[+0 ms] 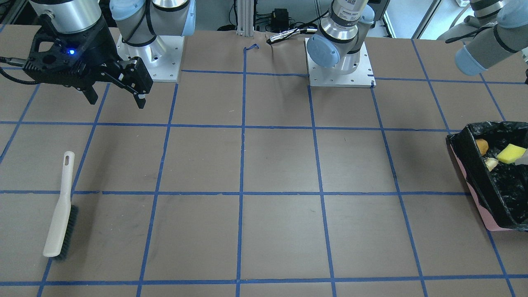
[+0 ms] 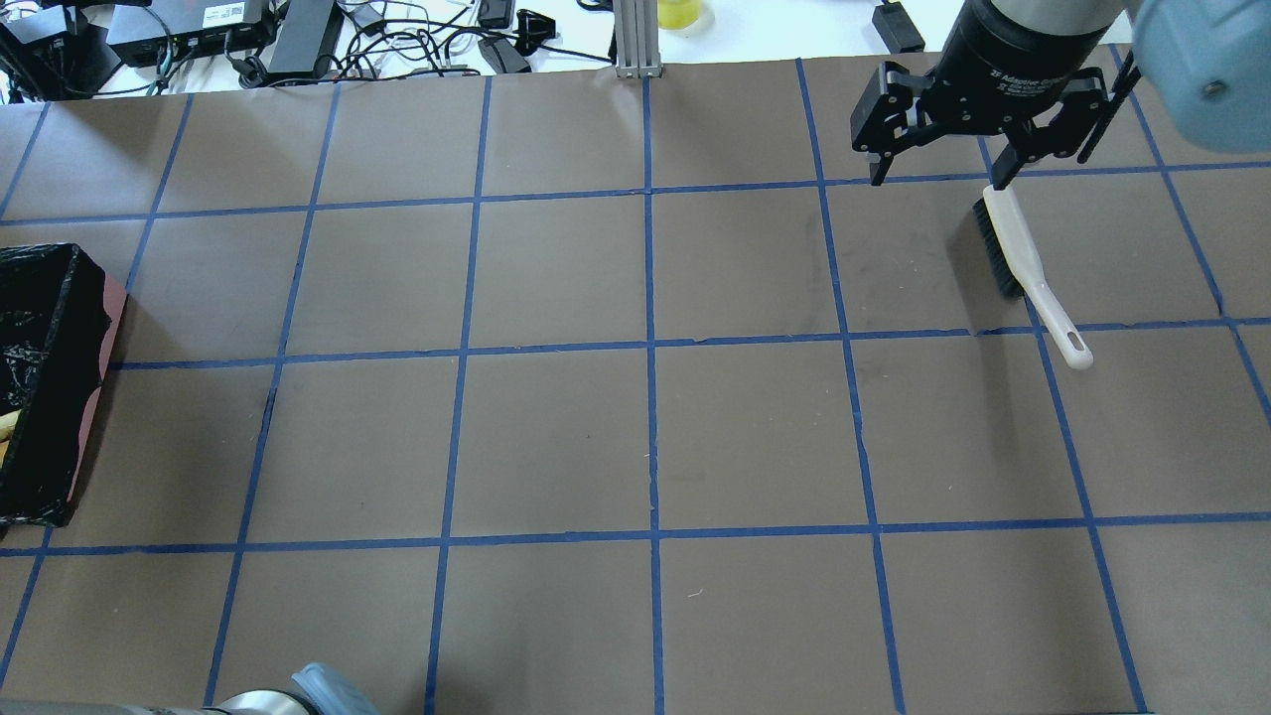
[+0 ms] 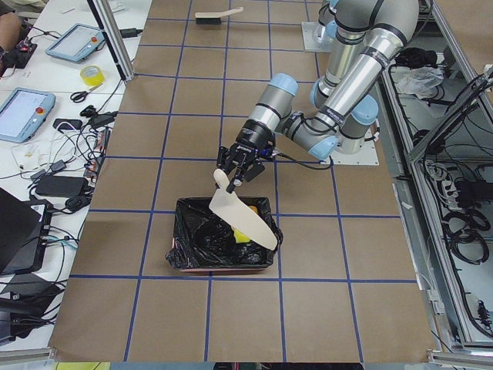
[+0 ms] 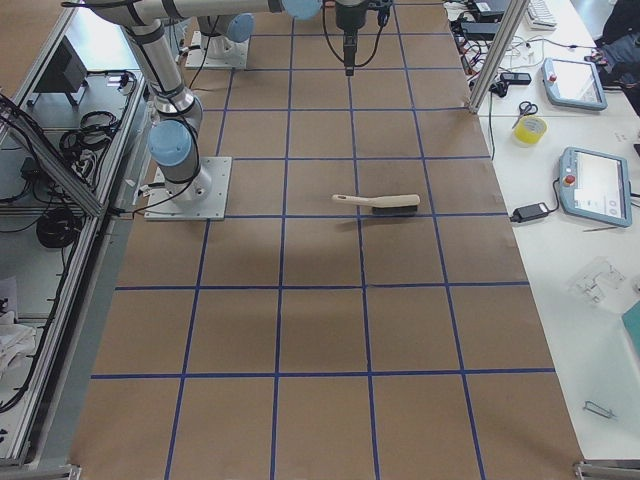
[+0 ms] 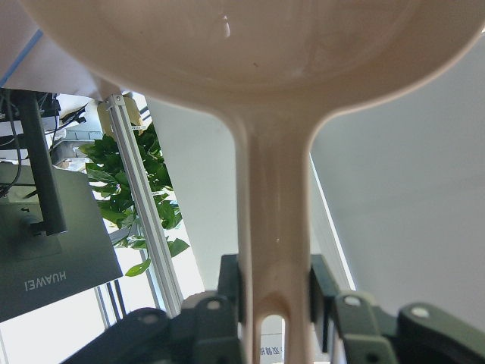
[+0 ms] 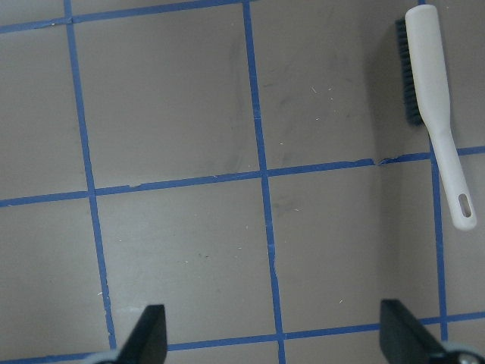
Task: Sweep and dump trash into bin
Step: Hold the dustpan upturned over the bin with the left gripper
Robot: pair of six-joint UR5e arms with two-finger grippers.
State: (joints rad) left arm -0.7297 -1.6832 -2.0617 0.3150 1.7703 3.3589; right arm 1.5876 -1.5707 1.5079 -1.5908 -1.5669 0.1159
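Observation:
The bin (image 1: 474,173), a pink-sided box lined with a black bag, holds the trash: a golden-brown lump (image 1: 481,146), a shrimp-like piece (image 1: 491,163) and a yellow wedge (image 1: 510,153). My left gripper (image 3: 231,181) is shut on the handle of the beige dustpan (image 3: 243,220) and holds it tilted, mouth down, over the bin (image 3: 185,250). The left wrist view shows the fingers (image 5: 322,292) clamped on that handle (image 5: 273,227). My right gripper (image 1: 117,103) is open and empty, raised above the table. The white brush (image 1: 62,206) lies flat on the table near it.
In the overhead view the brush (image 2: 1028,268) lies just below my right gripper (image 2: 938,181), and the bin (image 2: 89,397) sits at the left edge. Blue tape lines grid the brown table. Cables and devices lie along the far edge (image 2: 298,40).

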